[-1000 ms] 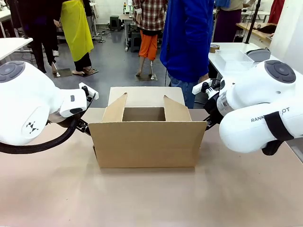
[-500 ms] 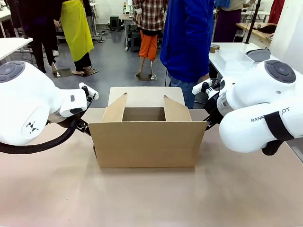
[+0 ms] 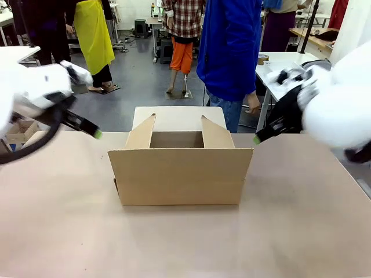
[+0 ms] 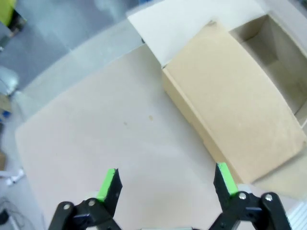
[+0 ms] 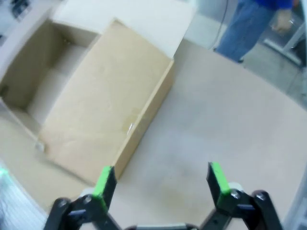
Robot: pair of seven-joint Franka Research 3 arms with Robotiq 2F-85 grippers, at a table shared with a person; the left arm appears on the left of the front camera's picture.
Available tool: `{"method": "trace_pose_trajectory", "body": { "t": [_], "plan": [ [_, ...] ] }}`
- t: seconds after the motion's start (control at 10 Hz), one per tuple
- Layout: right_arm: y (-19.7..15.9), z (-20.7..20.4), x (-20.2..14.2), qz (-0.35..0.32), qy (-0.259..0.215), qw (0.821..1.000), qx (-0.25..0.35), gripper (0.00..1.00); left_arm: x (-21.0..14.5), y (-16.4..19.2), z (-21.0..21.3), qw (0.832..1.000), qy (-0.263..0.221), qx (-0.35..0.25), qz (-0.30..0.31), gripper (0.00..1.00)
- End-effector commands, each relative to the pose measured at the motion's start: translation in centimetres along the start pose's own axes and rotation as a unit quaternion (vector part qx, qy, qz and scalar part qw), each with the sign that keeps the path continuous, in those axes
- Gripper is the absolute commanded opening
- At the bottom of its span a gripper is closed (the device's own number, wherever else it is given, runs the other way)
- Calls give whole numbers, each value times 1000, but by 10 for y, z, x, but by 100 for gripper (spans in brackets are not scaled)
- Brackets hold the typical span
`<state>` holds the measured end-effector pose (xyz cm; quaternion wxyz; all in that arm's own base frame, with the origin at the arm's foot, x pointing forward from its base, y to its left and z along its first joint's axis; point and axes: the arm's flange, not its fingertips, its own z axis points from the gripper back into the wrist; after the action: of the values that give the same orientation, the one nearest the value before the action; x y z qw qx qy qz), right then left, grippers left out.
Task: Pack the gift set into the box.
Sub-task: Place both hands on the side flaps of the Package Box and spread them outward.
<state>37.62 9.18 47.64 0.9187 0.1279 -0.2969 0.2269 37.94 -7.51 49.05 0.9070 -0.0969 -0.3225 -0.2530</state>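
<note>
The box [image 3: 181, 174] sits open-topped on the table [image 3: 174, 243], between the two arms. It lies ahead and to the right of the left gripper [image 4: 166, 179] and ahead and to the left of the right gripper [image 5: 160, 179] — both spread wide, holding nothing.

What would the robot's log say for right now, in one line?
box: on table, top open | left gripper: open, empty, clear of box | right gripper: open, empty, clear of box
</note>
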Motion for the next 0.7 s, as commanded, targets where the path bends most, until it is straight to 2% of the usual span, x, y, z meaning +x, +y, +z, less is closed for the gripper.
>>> {"method": "trace_pose_trajectory", "body": {
  "t": [0.0,0.1,0.2,0.3,0.5,0.6],
  "plan": [
    [-53,77,-69,-145,-36,985,84,100,-76,51,58,993,11,-73,90,100],
    [-84,102,-95,-239,-64,963,106,100,-97,85,68,973,26,-132,187,100],
    [-115,124,-124,-298,-114,933,165,100,-124,120,76,941,-18,-217,258,100],
    [-148,141,-158,-358,-163,895,208,100,-160,161,81,885,-84,-319,329,100],
    [-196,141,-207,-441,-203,835,259,100,-218,204,76,787,-215,-381,436,100],
    [-211,132,-224,-471,-211,812,272,100,-233,210,71,758,-247,-393,458,100]
  ]
}}
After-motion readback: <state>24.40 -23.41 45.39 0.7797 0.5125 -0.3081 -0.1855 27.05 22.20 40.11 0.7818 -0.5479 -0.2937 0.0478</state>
